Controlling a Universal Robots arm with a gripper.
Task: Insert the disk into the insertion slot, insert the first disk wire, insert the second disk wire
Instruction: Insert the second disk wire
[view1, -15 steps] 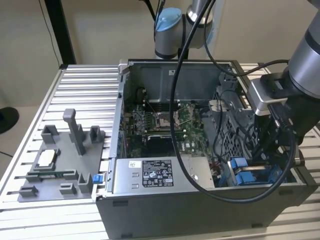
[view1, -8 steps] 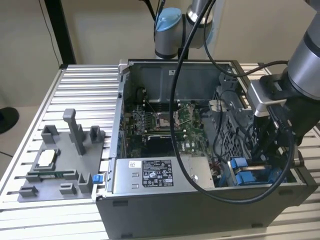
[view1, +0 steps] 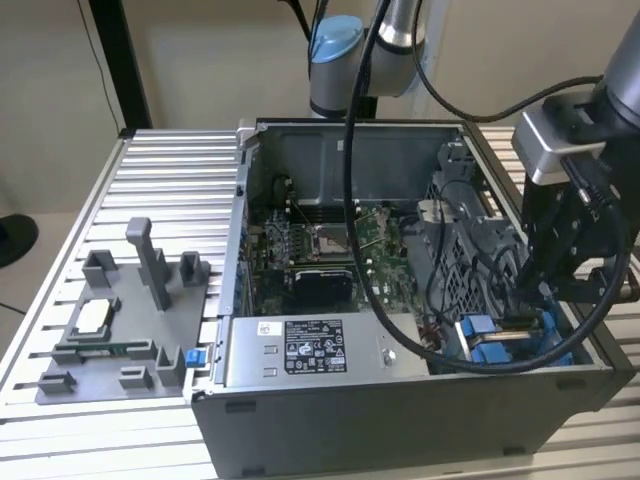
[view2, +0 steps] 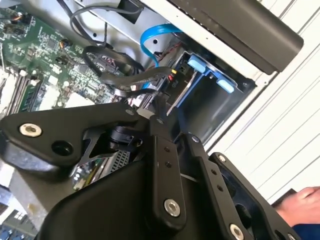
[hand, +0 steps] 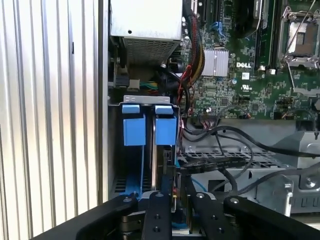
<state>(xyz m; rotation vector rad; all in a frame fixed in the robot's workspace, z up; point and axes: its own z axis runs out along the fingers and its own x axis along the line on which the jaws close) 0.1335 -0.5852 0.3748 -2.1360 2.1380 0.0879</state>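
Exterior view first: an open grey computer case (view1: 400, 400) lies on a ribbed aluminium table (view1: 160, 190), its green motherboard (view1: 320, 250) exposed beside a grey labelled power-supply box (view1: 310, 350). At the case's corner toward the exterior view's right, the black gripper (view1: 545, 285) reaches down into the insertion slot (view1: 500, 340), a dark metal cage with bright blue plastic rails.

Second wrist view: black matte linkage bars with silver bolts frame the gripper (view2: 155, 107), which sits over the disk (view2: 175, 95), seen edge-on in its blue carrier, already down in the bay. A blue ribbon-like cable (view2: 150, 37) loops above.

First wrist view: two square blue tabs (hand: 150, 122) cap the slot (hand: 145, 145); the disk's thin edge (hand: 165, 160) stands upright between the rails. The gripper's fingertips are beside that edge, at the dark cable's connector, though the contact itself is partly hidden.
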